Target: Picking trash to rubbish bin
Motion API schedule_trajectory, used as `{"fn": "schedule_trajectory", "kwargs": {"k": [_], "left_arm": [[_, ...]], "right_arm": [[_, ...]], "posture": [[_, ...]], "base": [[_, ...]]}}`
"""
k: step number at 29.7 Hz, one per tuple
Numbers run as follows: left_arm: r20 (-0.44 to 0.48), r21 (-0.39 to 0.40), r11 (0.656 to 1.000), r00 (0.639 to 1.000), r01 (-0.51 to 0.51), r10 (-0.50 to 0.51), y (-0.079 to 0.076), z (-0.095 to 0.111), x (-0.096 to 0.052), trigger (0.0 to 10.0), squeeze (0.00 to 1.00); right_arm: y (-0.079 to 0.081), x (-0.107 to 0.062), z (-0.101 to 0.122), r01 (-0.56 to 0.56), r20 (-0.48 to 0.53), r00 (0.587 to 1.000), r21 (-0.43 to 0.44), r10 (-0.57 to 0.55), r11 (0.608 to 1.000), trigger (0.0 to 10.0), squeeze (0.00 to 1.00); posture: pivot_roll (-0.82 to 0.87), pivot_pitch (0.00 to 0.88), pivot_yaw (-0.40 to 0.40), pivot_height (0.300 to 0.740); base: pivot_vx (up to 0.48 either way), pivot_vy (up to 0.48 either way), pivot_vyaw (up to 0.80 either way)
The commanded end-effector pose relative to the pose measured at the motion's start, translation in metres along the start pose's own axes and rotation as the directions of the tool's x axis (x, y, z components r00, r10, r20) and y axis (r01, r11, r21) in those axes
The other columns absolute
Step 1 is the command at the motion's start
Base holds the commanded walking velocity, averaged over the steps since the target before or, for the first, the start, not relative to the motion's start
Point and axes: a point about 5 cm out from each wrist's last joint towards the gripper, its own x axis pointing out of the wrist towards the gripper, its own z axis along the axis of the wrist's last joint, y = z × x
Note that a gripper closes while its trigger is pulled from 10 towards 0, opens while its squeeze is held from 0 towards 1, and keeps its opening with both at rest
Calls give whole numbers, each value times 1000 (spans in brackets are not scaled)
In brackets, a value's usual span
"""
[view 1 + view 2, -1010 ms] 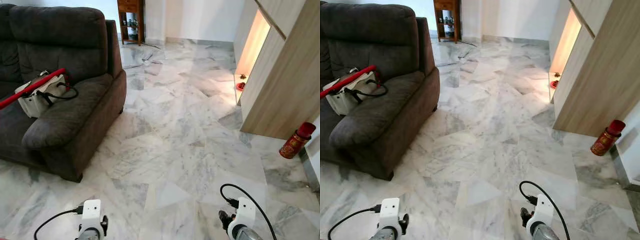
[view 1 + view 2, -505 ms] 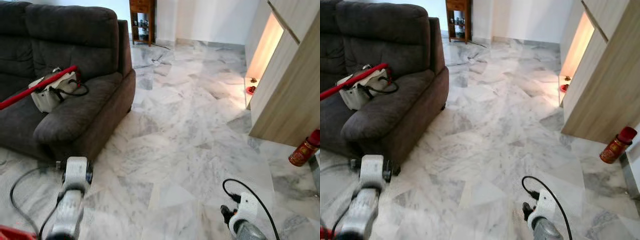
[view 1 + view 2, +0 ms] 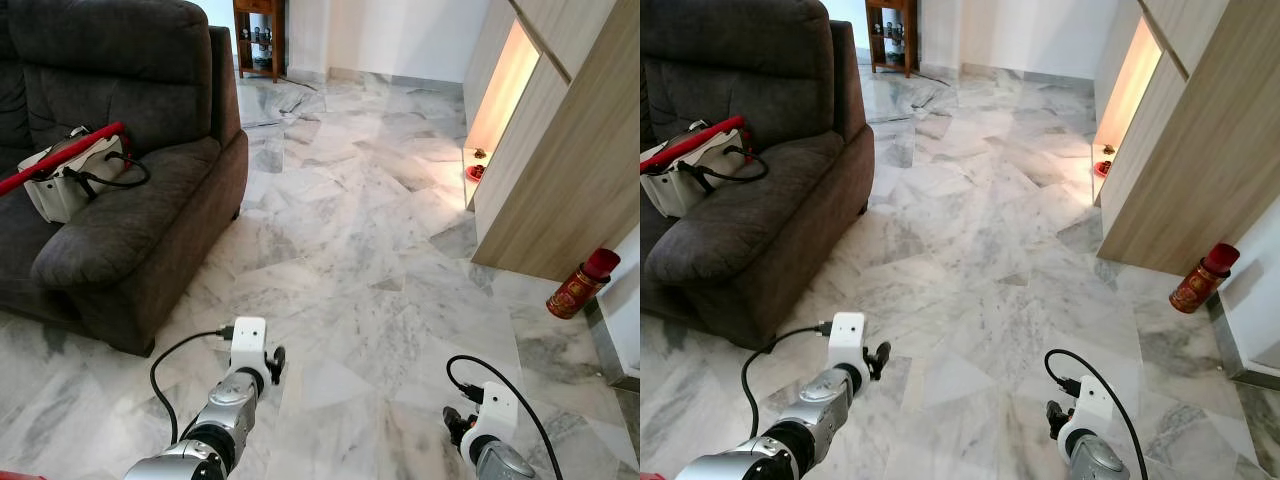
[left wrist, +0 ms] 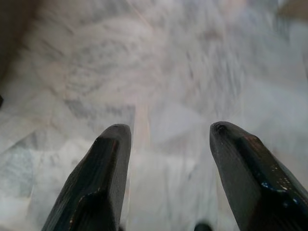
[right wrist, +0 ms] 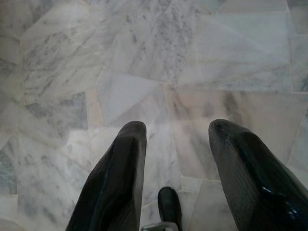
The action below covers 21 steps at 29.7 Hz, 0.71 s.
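A red canister [image 3: 577,287] with a darker cap stands upright on the marble floor [image 3: 350,260] at the right, beside the wall. My left arm [image 3: 240,385] reaches forward low over the floor, near the sofa's front corner. In the left wrist view, my left gripper [image 4: 169,127] is open over bare marble with nothing between its fingers. My right arm [image 3: 484,425] hangs low at the bottom right. Its gripper [image 5: 176,123] is open too, pointing down at bare tiles.
A dark grey sofa [image 3: 140,210] fills the left side, with a white bag [image 3: 62,178] and a red pole [image 3: 60,158] on its seat. A wooden cabinet [image 3: 565,150] with a lit niche [image 3: 492,105] stands at the right. A wooden shelf [image 3: 258,35] is at the back.
My left arm has come up from the bottom edge and now stretches forward over the floor. The camera swung a little and back. The right arm has hardly moved.
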Motion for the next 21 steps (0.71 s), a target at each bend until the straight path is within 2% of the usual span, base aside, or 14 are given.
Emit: {"fn": "schedule_trajectory", "kwargs": {"k": [1, 2, 4, 6, 7, 10, 11, 13, 16, 21], "left_arm": [[-123, 68, 997, 992, 33, -25, -2, -28, -6, 10000, 0], [-143, 84, 996, 990, 25, -13, 1, -33, -8, 10000, 0], [-223, 60, 998, 974, -20, 33, 14, -57, -17, 10000, 0], [-240, 62, 998, 970, -27, 41, 17, -61, -20, 10000, 0], [-286, 104, 994, 956, -39, 68, 26, -75, -27, 10000, 0], [-301, 118, 991, 949, -56, 89, 33, -82, -31, 10000, 0], [-301, 118, 991, 950, -56, 90, 33, -82, -31, 10000, 0], [-260, 87, 979, 945, -184, 200, 53, -82, -36, 10000, 0], [-200, 26, 955, 934, -296, 295, 66, -76, -38, 10000, 0], [-141, 18, 942, 931, -337, 336, 68, -67, -36, 10000, 0]], "right_arm": [[-2, 1, 9, 2, 25, 1000, -14, -2, 1000, 10000, 0], [-2, 1, 9, 2, 25, 1000, -14, -2, 1000, 10000, 0], [-2, 0, 8, 2, 24, 1000, -15, -2, 1000, 10000, 0], [-2, 0, 8, 2, 23, 1000, -14, -2, 1000, 10000, 0], [0, 1, 6, -2, 22, 1000, -15, 2, 1000, 10000, 0], [2, 1, 6, -6, 21, 1000, -15, 6, 1000, 10000, 0], [2, 1, 6, -6, 21, 1000, -15, 6, 1000, 10000, 0], [2, 1, 5, -6, 24, 1000, -11, 6, 1000, 10000, 0], [0, 0, 5, 1, 25, 1000, -13, 0, 1000, 10000, 0], [-1, 0, 5, 9, 26, 1000, -31, -8, 999, 10000, 0]], "posture": [[-34, 0, -94, 740], [-34, 0, -94, 740], [-37, 0, -90, 740], [-37, 0, -90, 740], [-31, 0, -82, 740], [-31, 0, -82, 740], [-31, 0, -82, 740], [-27, 0, -75, 740], [-21, 0, -75, 740], [-19, 0, -77, 740]], "base": [[0, 0, 0], [0, 0, 0], [0, 0, 0], [0, 0, 0], [0, 0, 0], [0, 0, 0], [0, 0, 0], [0, 0, 0], [0, 0, 0], [0, 0, 0]]}}
